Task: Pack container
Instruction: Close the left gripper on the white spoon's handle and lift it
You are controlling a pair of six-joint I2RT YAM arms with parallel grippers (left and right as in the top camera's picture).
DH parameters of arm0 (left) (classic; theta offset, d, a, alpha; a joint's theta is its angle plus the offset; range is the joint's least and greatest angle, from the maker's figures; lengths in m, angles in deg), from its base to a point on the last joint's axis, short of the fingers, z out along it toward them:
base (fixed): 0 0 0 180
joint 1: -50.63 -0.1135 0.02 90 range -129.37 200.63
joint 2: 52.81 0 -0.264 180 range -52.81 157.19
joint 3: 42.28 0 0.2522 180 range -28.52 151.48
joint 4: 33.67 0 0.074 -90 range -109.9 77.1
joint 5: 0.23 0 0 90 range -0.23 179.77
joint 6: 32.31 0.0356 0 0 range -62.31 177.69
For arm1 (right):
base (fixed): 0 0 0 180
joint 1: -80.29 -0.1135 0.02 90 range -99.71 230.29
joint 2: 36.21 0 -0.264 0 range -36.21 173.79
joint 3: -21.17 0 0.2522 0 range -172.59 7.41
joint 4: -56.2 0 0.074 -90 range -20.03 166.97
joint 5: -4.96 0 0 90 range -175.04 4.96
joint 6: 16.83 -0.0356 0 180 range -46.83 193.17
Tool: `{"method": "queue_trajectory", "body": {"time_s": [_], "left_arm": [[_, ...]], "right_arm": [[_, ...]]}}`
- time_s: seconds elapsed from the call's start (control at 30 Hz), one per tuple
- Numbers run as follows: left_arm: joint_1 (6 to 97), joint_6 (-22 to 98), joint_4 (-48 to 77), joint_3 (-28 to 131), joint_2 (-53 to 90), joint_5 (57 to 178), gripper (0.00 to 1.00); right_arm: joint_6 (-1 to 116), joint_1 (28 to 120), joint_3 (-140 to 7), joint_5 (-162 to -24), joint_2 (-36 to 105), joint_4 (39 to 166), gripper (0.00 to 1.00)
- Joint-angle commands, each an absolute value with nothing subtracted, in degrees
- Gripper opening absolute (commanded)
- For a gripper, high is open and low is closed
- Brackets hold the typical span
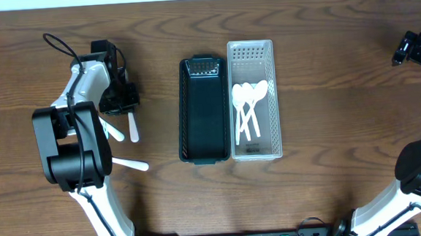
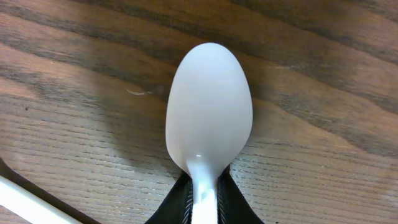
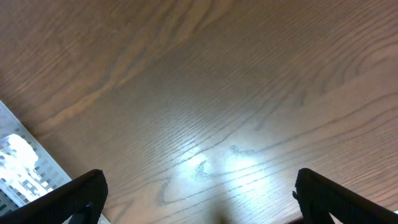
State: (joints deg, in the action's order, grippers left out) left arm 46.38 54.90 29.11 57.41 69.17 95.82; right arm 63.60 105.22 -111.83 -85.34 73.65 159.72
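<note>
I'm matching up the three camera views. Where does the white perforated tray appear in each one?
Overhead: the white tray sits just right of centre, alongside the dark bin.
Left wrist: not in it.
Right wrist: one corner of the tray shows at the lower-left edge.
Shared landmark: the wood-grain table.
</note>
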Motion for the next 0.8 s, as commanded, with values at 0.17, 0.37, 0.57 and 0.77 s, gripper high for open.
{"method": "queue_trajectory", "body": {"time_s": [0.17,0.37,0.57,0.77], "left_arm": [[46.5,55.1,29.7,55.9,70.4,96.6,0.08],[46.5,55.1,30.9,55.9,70.2,96.6,0.06],[46.5,55.1,31.6,55.9,70.2,96.6,0.06],[47.2,55.3,32.3,55.9,70.2,96.6,0.06]], "right_arm": [[64.5,105.0,-111.5,-85.5,73.5,159.8,0.99],[64.5,105.0,-111.5,-85.5,73.5,159.8,0.99],[64.5,105.0,-111.5,-85.5,73.5,159.8,0.99],[64.5,105.0,-111.5,-85.5,73.5,159.8,0.99]]}}
